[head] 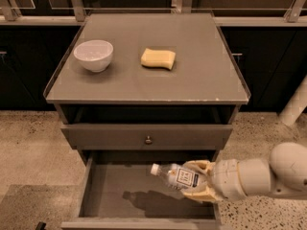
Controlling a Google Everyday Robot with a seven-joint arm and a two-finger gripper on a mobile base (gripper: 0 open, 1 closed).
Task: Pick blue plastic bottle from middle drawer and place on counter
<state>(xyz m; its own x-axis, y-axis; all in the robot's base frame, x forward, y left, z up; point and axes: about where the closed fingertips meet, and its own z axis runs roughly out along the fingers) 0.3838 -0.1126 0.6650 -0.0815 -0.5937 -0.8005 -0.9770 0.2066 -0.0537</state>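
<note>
The blue plastic bottle (176, 176) is clear with a white cap and a dark label with a white square. It lies tilted, cap to the left, held above the floor of the open middle drawer (110, 195), where it casts a shadow. My gripper (197, 181) comes in from the right on a white arm and is shut on the bottle's lower end, one finger above and one below. The counter (201, 71) is the grey cabinet top above the drawers.
A white bowl (93, 55) and a yellow sponge (158, 58) sit on the counter's left and middle. A closed drawer front with a small round knob (148, 139) is just above the open drawer. A white post (295, 104) stands at the right.
</note>
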